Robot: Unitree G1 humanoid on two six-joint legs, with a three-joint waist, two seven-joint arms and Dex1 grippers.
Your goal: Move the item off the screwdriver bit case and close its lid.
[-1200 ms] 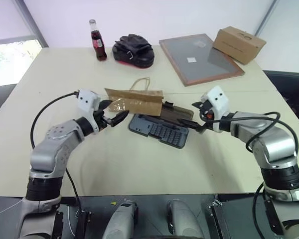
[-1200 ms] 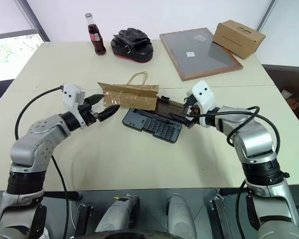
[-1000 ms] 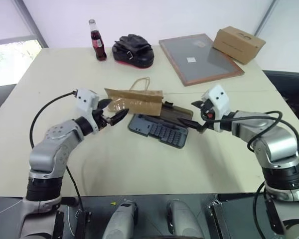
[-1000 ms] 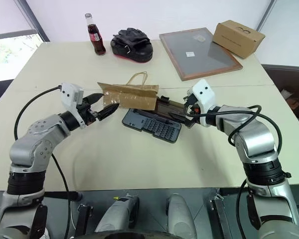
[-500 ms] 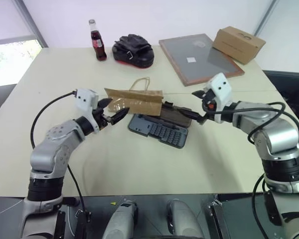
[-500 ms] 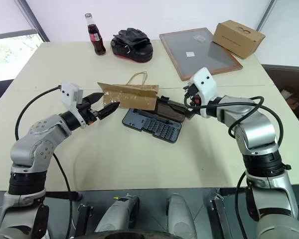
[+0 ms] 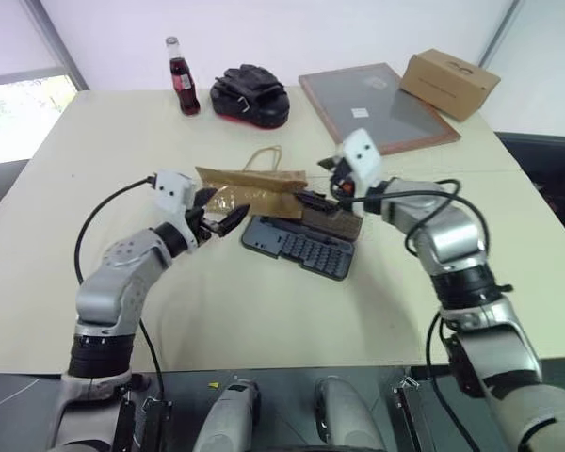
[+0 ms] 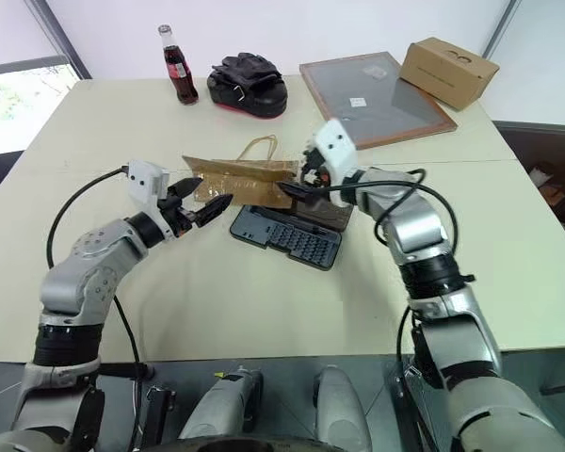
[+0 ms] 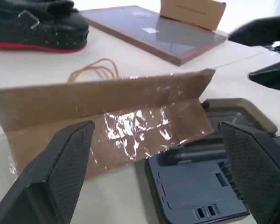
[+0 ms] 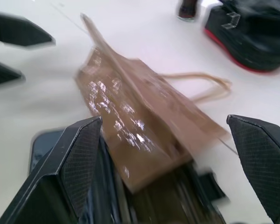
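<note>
Both hands are spread wide and grasp nothing: the left hand (image 7: pixel 218 215) sits left of centre in the left eye view, its black fingers pointing toward the left end of the paper bag (image 7: pixel 250 192), just beside it but not visibly touching; the right hand (image 7: pixel 313 193) sits at centre, fingers pointing left at the bag's right end, above the lid (image 7: pixel 334 219), and contact there cannot be told. Between them, the brown paper bag lies in the middle of the frame on the table (image 7: pixel 264 301), partly folded up along its length, its shiny taped face (image 9: pixel 140 133) catching light in the left wrist view; its right corner overlaps the back of the open screwdriver bit case (image 7: pixel 299 247), and its twisted loop handles (image 7: pixel 266 155) lie on the table beyond it. Lower down, the case's dark base with its rows of slots lies just below the bag, with the smoky brown lid folded back behind it, toward the right. Along the upper edge of the frame stand a small bottle (image 7: pixel 180 76), a black-and-red bundle (image 7: pixel 250 95), a framed grey board (image 7: pixel 377 105) and a cardboard box (image 7: pixel 449 83) at upper right.
</note>
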